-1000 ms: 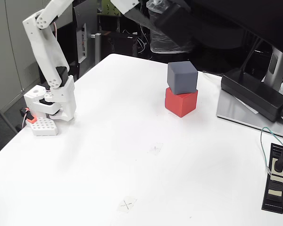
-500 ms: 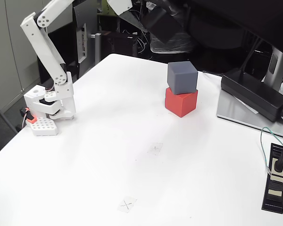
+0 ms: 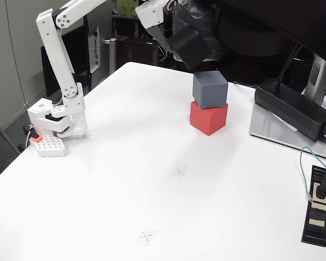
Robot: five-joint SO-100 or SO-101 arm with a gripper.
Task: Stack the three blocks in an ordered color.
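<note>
On the white table (image 3: 125, 163) we see the gray block (image 3: 209, 89) sitting on top of the red block (image 3: 208, 118), toward the far right. Up above and just left of them, the gripper (image 3: 179, 32) seems to be closed around the black block (image 3: 189, 48), tilted in the air.

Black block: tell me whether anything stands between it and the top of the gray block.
Nothing visible does. The hand holds the black block in the air, up and left of the gray block, which sits on the red block. The gray block's top is bare, and the gap between them is open.
</note>
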